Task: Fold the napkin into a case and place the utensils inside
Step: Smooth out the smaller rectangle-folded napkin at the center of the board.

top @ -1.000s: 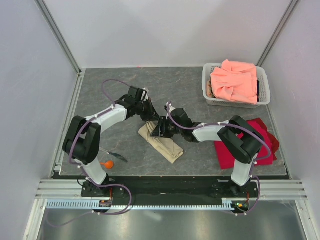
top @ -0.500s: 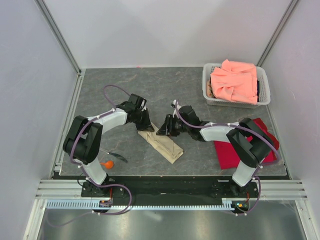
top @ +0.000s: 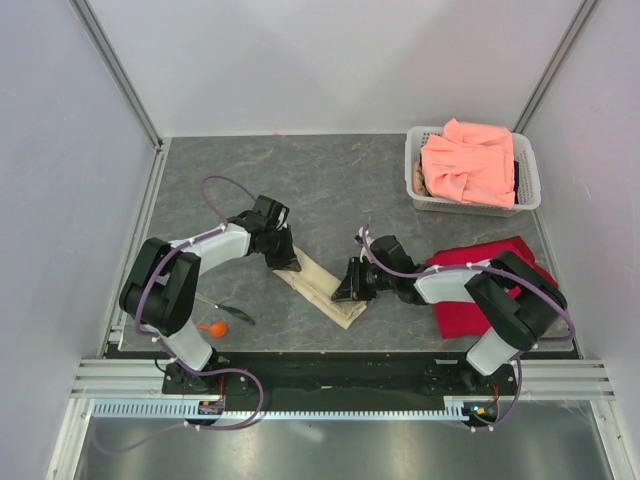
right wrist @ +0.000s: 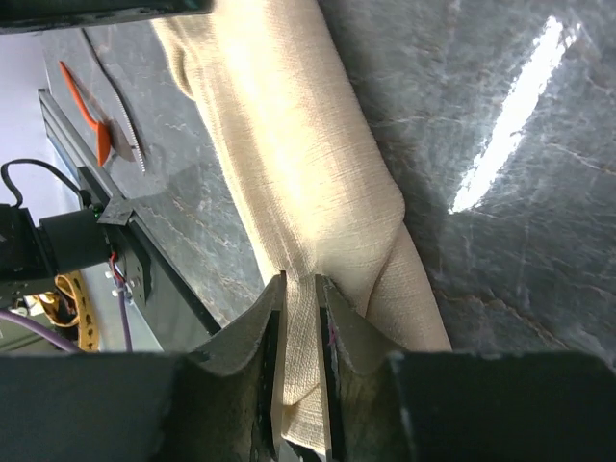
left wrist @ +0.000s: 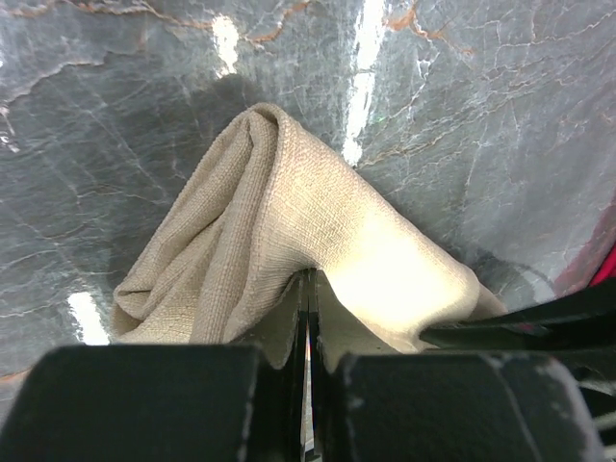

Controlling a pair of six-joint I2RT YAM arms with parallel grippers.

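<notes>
Napkin (top: 322,288) already folded into long narrow strip, diagonal on desk (top: 330,180) between my two arms. Closed left end effector (top: 285,262) pinches far-left end of strip; cloth humps up at its tips. At near-right end, right end effector (top: 347,292) moves over cloth with its fingers slightly apart. Pocket edge not visible, so cannot tell if folding is finished. Near left arm base, orange spoon (top: 213,326) and dark utensil (top: 233,315) lie well apart from napkin. Loading utensils not yet begun.

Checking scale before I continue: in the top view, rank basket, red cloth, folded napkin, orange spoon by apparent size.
1. basket and red cloth: alike, cloth partly behind the right arm.
2. napkin.
3. orange spoon.
</notes>
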